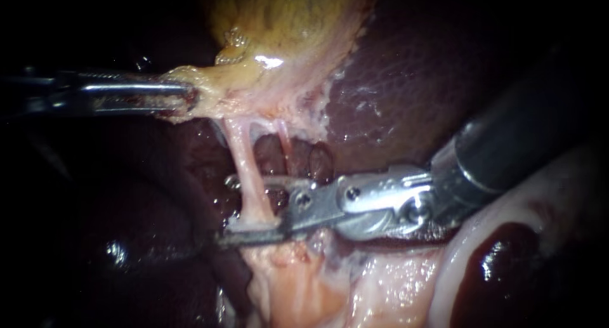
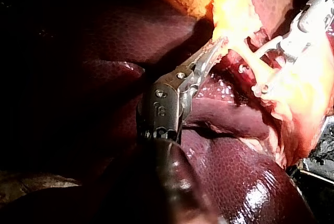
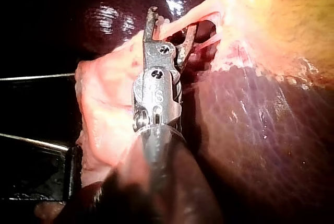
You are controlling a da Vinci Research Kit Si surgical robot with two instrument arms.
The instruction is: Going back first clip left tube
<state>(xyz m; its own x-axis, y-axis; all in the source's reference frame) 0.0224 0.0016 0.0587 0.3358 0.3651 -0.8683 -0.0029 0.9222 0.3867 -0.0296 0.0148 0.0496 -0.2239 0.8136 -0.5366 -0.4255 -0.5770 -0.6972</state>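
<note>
Tubes run down from the gallbladder side by side, and the left tube is the thicker, paler one; the right tube is a thin pink strand just beside it, farther from the gallbladder's gripped edge. Your right instrument has its jaws standing wide apart at the lower end of the left tube, away from the gallbladder, with the tube stretched across the gap between them; you can see no grip on it. The right wrist view shows the same: the tube slants from the gallbladder across the spread jaws. Whether a clip sits on the tube you cannot tell. Your left instrument has its jaws closed on the gallbladder's pale lower edge, holding it taut, as the left wrist view also shows. Pale tissue lies beyond the right instrument's jaws, on the side away from the gallbladder, and dark liver lies beside and behind the gallbladder.
</note>
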